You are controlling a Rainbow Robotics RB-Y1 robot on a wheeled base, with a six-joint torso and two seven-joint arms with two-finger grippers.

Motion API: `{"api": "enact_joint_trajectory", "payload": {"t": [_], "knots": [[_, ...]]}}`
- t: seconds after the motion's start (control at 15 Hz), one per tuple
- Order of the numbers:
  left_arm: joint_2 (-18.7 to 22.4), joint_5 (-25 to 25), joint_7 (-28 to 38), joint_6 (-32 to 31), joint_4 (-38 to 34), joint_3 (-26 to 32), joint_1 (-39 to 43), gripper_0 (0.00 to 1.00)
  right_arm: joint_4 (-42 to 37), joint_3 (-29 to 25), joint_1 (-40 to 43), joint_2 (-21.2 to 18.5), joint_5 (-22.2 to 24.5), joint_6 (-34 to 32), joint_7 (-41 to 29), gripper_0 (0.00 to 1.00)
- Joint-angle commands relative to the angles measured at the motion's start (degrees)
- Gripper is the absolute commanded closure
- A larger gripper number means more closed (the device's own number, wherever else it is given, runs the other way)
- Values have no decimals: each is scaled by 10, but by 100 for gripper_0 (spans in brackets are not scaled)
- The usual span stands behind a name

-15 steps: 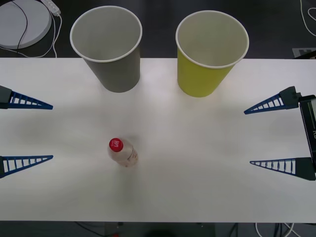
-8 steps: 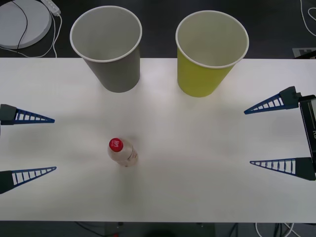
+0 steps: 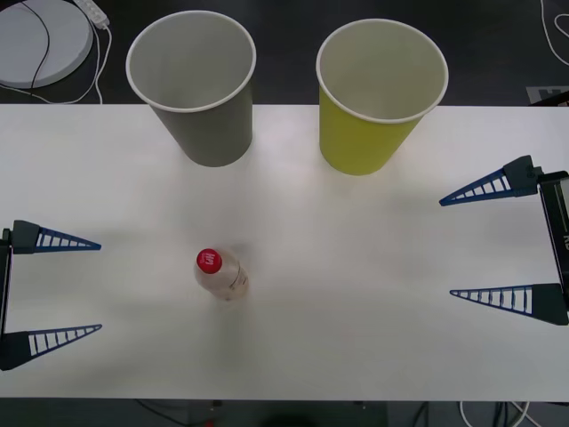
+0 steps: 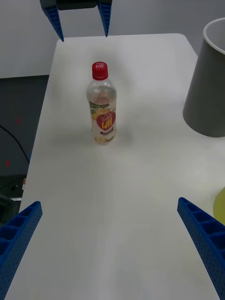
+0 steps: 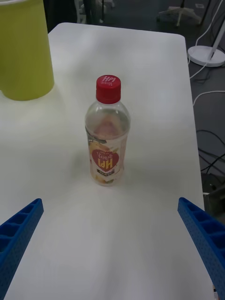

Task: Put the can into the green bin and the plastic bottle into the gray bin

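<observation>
The plastic bottle point(image 3: 219, 272) stands upright on the white table point(image 3: 356, 338), left of centre, with its red cap on. It also stands in the left wrist view point(image 5: 107, 136) and the right wrist view point(image 4: 102, 108). At the back stand the gray bin point(image 3: 197, 107) and, to its right, the green bin point(image 3: 373, 116), both upright and with nothing inside. My left gripper point(image 3: 100, 287) hovers open at the table's left edge, level with the bottle and apart from it. My right gripper point(image 3: 446, 247) waits open at the right edge. The can is out of view.
A round white base point(image 3: 40, 36) with cables lies on the dark floor beyond the table's back left corner. The table's near edge runs just below the bottle's area. More cables point(image 5: 208, 140) trail on the floor beside the table.
My left gripper has shifted toward the table's near edge, still open, and now lines up with the bottle. The right gripper, the bottle and both bins have not moved.
</observation>
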Motion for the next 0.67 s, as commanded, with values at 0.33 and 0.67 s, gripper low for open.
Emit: {"api": "enact_joint_trajectory", "payload": {"t": [0.33,0.67], "knots": [[-36,-9,-26,0,55,-60,-47,0,0,0,0,0,0,0,0,0],[-84,-60,-27,6,57,-60,-64,0,0,0,0,0,0,0,0,0]]}}
